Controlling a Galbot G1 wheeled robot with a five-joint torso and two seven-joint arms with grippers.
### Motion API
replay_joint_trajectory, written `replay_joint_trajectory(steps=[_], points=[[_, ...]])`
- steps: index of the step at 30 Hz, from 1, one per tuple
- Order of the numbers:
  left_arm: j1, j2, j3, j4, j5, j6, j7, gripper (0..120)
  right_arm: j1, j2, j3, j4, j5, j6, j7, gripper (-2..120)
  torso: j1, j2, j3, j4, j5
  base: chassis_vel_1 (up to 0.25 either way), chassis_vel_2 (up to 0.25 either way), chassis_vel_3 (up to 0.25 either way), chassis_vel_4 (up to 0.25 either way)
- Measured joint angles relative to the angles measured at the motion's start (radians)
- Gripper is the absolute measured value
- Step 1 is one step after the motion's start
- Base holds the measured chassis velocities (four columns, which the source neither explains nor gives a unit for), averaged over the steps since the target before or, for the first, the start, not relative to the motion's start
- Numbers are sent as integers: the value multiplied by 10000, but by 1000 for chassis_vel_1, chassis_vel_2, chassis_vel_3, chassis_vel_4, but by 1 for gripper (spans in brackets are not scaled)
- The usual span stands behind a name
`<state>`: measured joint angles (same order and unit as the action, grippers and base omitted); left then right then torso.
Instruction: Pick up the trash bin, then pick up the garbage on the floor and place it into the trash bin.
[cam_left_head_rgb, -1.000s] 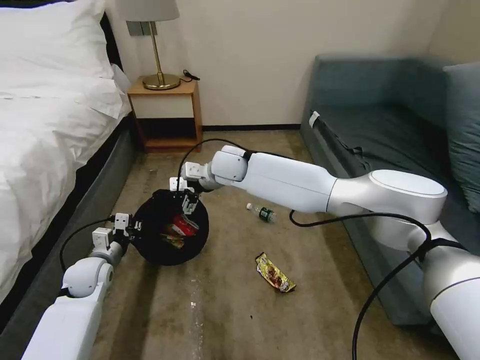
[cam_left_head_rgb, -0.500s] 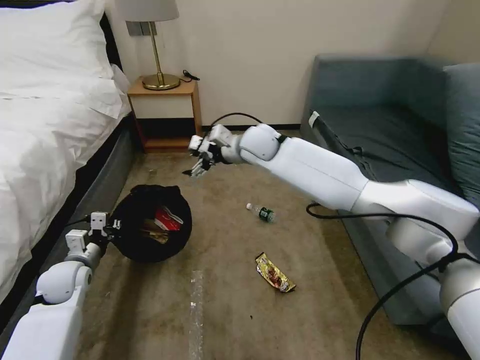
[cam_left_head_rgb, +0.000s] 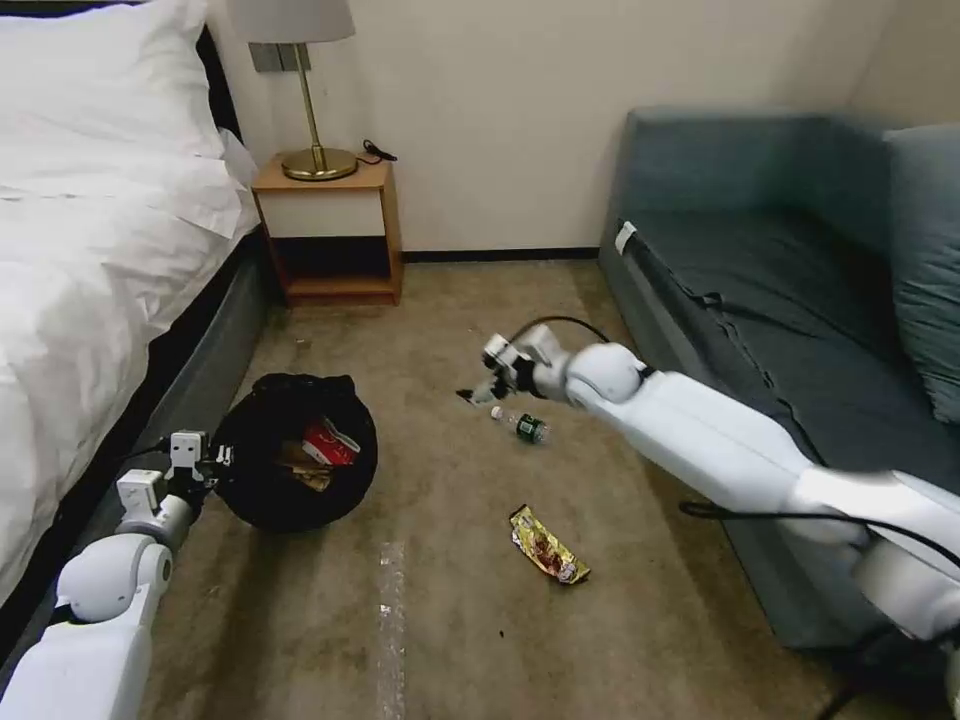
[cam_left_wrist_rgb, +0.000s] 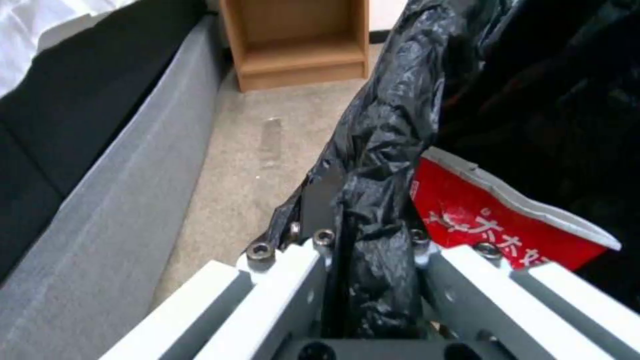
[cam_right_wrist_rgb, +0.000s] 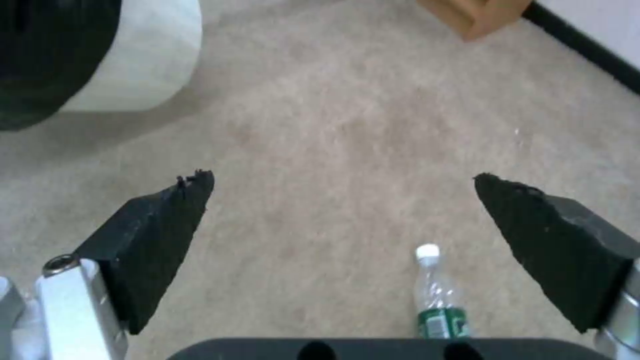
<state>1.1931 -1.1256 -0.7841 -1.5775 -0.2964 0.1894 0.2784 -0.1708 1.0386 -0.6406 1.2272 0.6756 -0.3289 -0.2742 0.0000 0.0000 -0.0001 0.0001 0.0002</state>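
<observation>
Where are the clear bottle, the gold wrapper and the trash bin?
Clear bottle (cam_left_head_rgb: 522, 424), head view, on its body.
Gold wrapper (cam_left_head_rgb: 548, 545), head view, on its middle.
Trash bin (cam_left_head_rgb: 250, 490), head view, on its bag-draped wall.

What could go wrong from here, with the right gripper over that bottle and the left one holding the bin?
The bottle lies on its side on the carpet, so it may roll away when the open right gripper closes; it also sits off-centre between the fingertips in the right wrist view. The left gripper clamps the trash bin by its crinkled bag-covered rim alone, so the plastic might slip and tip out the red packet.
</observation>
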Motion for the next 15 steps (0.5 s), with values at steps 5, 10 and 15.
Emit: replay_joint_trajectory(steps=[5, 10, 15], points=[[296, -176, -24, -242, 186, -5, 2, 1, -939, 64, -9, -644, -558, 476, -289, 100, 0, 0, 0, -3, 1, 0, 0, 0, 0], [792, -263, -223, -550, 284, -3, 9, 1, -1922, 380, 103, -1088, -915, 651, -389, 100, 0, 0, 0, 0, 1, 0, 0, 0, 0], [1030, -299, -365, -686, 300, -2, 12, 1, -2324, 656, 232, -1452, -1169, 838, -516, 100, 0, 0, 0, 1, 0, 0, 0, 0, 0]])
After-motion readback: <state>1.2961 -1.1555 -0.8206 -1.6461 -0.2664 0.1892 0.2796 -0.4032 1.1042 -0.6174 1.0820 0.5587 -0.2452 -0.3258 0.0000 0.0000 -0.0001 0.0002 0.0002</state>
